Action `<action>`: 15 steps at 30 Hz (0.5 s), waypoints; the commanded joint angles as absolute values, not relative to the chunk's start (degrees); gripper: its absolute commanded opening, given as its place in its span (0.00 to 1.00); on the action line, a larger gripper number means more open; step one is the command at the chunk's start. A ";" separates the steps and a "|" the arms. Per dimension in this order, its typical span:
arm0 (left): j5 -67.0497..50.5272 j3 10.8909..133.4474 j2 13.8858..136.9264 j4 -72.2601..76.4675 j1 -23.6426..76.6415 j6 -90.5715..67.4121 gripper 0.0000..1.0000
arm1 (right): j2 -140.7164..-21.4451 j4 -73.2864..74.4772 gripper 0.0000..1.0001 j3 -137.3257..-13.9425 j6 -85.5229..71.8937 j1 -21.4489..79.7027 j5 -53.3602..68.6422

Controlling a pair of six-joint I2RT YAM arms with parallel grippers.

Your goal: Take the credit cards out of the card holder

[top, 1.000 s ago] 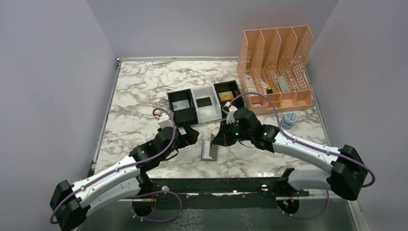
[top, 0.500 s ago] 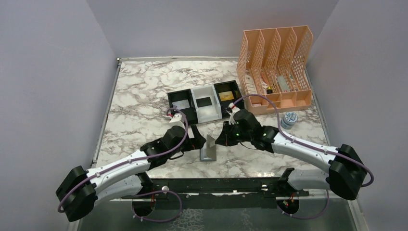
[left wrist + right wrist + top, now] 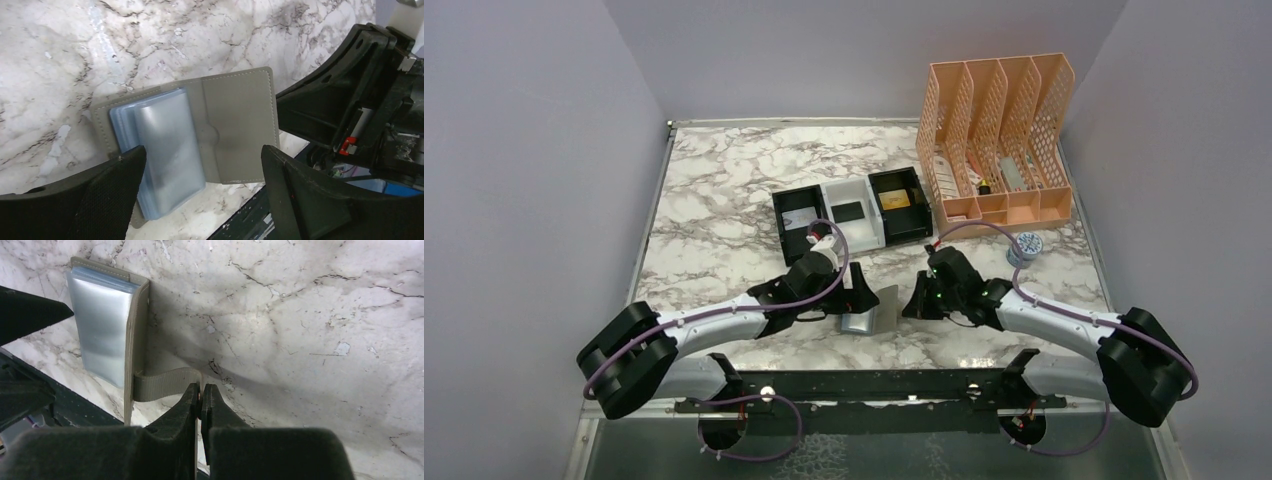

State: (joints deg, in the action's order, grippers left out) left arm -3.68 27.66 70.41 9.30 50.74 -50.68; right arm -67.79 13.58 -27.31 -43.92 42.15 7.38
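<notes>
The card holder (image 3: 871, 312) lay open on the marble worktop (image 3: 724, 200) near its front edge, between the 2 hands, with its clear sleeves facing up and 1 flap raised. The left hand (image 3: 202, 155) stood wide, its fingers straddling the holder. The right hand (image 3: 200, 392) was pinched tight on that flap's strap. A gold credit card (image 3: 896, 198) sat apart, in the right compartment of the tray (image 3: 866, 238).
</notes>
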 commanded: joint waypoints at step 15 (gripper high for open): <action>-3.43 30.40 71.64 7.61 50.81 -51.20 0.82 | -69.55 11.97 0.01 -26.92 -45.56 41.91 3.19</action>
State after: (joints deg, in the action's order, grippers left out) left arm -6.76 28.49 73.69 10.52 50.74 -51.72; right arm -68.86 13.34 -27.24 -44.80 42.15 5.39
